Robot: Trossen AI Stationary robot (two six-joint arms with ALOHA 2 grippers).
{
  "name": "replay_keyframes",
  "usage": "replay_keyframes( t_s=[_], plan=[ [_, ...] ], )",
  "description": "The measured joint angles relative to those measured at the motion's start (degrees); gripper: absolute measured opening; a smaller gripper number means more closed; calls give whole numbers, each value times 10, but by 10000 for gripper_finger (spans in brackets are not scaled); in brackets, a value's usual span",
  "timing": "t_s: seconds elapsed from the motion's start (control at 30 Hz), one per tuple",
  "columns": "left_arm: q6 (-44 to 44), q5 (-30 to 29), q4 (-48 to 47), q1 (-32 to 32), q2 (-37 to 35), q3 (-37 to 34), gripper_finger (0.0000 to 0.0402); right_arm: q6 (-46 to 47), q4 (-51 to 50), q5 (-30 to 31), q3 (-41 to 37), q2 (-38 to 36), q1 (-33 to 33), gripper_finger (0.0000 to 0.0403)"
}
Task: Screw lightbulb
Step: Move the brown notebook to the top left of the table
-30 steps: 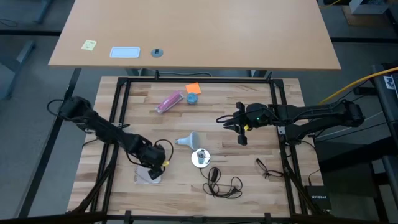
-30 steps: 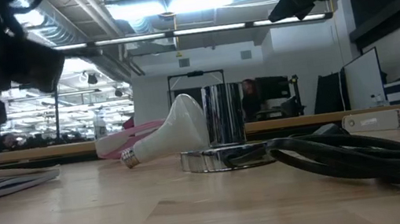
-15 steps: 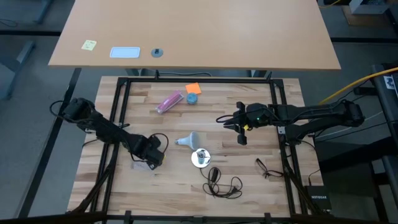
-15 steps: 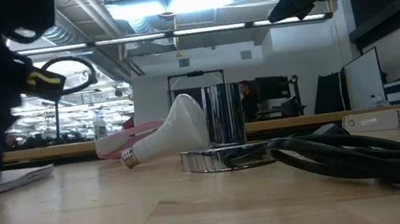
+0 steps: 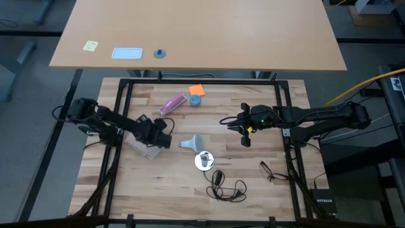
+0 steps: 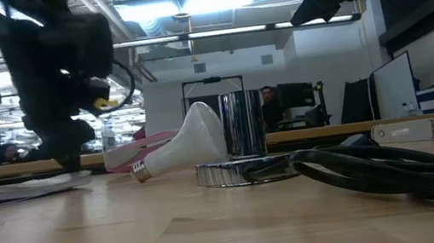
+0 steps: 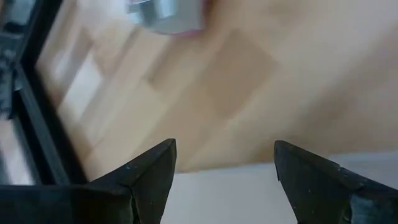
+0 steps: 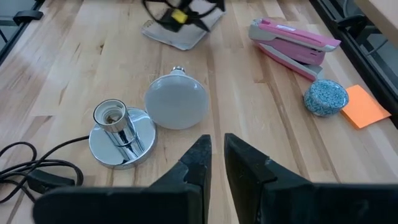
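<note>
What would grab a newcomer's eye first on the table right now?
The white lightbulb lies on its side mid-table, beside the shiny lamp base with its empty socket. The left gripper, open, hovers just left of the bulb; the right gripper waits to its right.

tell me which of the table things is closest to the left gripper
The paper, lying just under the left gripper; lightbulb, lamp base and pink stapler sit farther off.

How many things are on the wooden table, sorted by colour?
White: 2, bulb, paper
Silver: 1, lamp base
Pink: 1, stapler
Blue: 1, ball
Orange: 1, note
Black: 1, glasses
Total: 7
</note>
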Motion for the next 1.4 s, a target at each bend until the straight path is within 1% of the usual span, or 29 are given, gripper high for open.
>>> replay_keyframes(
  t_s=[0.1, 0.17, 0.3, 0.47, 0.57, 0.73, 0.9, 1.07, 1.17, 1.3, 1.4],
  plan=[
    [2, 2, 1, 34, -1, 0, 263, 0, 0, -2, 0, 0, 0, 50],
    [3, 18, 2, 47, -5, 0, 263, 0, 0, -11, 0, 0, 0, 50],
    [4, 85, -2, 52, -19, 10, 263, 0, 0, -27, 0, 0, 0, 50],
    [4, 187, -1, 32, -50, 23, 263, 0, 0, -29, 0, 0, 0, 50],
    [-6, 235, 0, 14, -70, 27, 263, 0, 0, -30, 0, 0, 0, 50],
    [-57, 263, 0, -20, -97, 27, 263, 0, 0, -30, 0, 0, 0, 50],
    [-83, 342, 0, -64, -102, 27, 263, 0, 0, -30, 0, 0, 0, 50],
    [-150, 406, -2, -121, -101, 21, 263, 0, 0, -30, 0, 0, 0, 50],
    [-194, 422, 0, -160, -101, 21, 263, 0, 0, -30, 0, 0, 0, 50],
    [-259, 423, 0, -204, -101, 21, 263, 0, 0, -29, 0, 0, 0, 50],
    [-317, 421, -1, -226, -101, 21, 263, 0, 0, -29, 0, 0, 0, 50]
  ],
)
